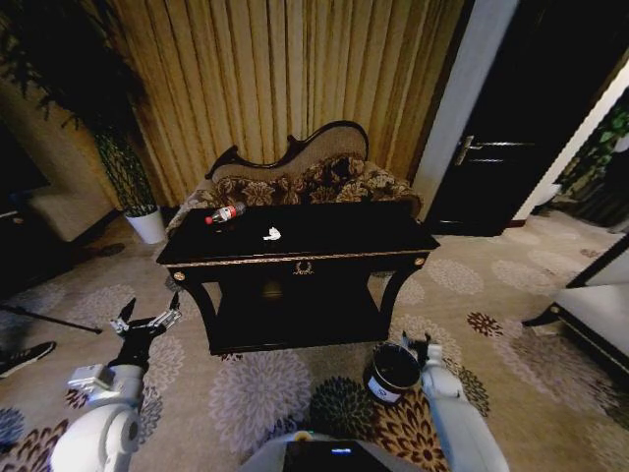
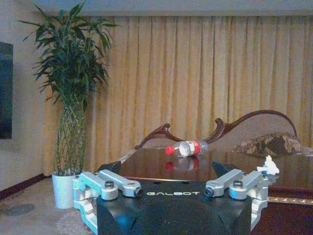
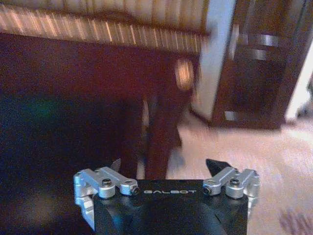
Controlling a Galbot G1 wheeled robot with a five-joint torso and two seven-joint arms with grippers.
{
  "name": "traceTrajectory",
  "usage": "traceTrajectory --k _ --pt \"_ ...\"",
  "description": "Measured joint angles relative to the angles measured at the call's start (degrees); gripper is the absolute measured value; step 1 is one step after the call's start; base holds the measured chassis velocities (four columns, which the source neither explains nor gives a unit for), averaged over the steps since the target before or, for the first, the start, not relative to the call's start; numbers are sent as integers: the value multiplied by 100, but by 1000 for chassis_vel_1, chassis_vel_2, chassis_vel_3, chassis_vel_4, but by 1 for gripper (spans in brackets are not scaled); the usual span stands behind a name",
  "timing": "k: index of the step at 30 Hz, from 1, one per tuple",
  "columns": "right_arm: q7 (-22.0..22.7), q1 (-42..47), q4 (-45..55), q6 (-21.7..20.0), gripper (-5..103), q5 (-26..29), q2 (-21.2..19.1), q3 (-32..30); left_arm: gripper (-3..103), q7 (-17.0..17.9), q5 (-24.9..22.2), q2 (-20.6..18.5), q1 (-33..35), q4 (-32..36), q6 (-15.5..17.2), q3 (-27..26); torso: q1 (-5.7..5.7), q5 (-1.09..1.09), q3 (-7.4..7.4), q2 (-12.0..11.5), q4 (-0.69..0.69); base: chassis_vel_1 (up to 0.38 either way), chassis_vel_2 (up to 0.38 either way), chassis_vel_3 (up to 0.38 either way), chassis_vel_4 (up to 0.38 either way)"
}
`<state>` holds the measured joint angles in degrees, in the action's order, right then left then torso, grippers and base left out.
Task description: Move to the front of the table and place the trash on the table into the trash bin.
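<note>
While the robot faces the table (image 1: 324,246), a clear bottle (image 1: 227,212) with red cap lies on its side at 11 o'clock on the top, crumpled paper (image 1: 272,233) just right of it. Both look light; the bottle seems smooth and likely to roll, best gripped mid-body. The left gripper (image 1: 147,319) and right gripper (image 1: 418,346) hang spread and empty, the right beside the trash bin (image 1: 392,372). Any smaller scraps are too small to make out.
</note>
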<state>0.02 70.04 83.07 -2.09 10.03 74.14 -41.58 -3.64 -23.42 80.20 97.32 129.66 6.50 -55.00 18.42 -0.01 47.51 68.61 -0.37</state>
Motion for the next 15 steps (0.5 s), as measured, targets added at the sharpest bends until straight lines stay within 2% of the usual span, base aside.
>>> traceTrajectory --k 2,4,5,7,8,10,11,13,14,15 --pt "0 96 398 -37 98 62 17 -1 100 0 3 0 -5 0 0 8 0 -2 0 0 0 0 0 0 0" --pt "0 317 1377 -241 100 280 50 32 100 -1 9 -3 -9 2 0 20 0 -1 0 0 0 0 0 0 0" --pt "0 317 1377 -241 100 280 50 32 100 -1 9 -3 -9 2 0 20 0 -1 0 0 0 0 0 0 0" --pt "-1 456 2217 -563 100 588 31 98 100 -1 9 -43 -5 9 3 19 0 0 0 0 -1 0 0 0 0" --pt "-1 456 2217 -563 100 588 31 98 100 -1 9 -43 -5 9 3 19 0 0 0 0 -1 0 0 0 0" --pt "0 532 3098 -1063 100 1108 -103 204 100 4 -16 -116 1 22 8 -18 0 -2 0 0 1 0 0 0 0" --pt "0 532 3098 -1063 100 1108 -103 204 100 4 -16 -116 1 22 8 -18 0 -2 0 0 1 0 0 0 0" --pt "1 577 3689 -1481 100 1495 -188 314 100 13 -45 -166 10 23 12 -47 0 -1 0 0 0 0 0 0 0" --pt "1 577 3689 -1481 100 1495 -188 314 100 13 -45 -166 10 23 12 -47 0 -1 0 0 0 0 0 0 0" --pt "1 594 3909 -1663 100 1581 -188 377 100 18 -62 -185 17 23 13 -57 0 -1 0 0 -1 0 0 0 0"
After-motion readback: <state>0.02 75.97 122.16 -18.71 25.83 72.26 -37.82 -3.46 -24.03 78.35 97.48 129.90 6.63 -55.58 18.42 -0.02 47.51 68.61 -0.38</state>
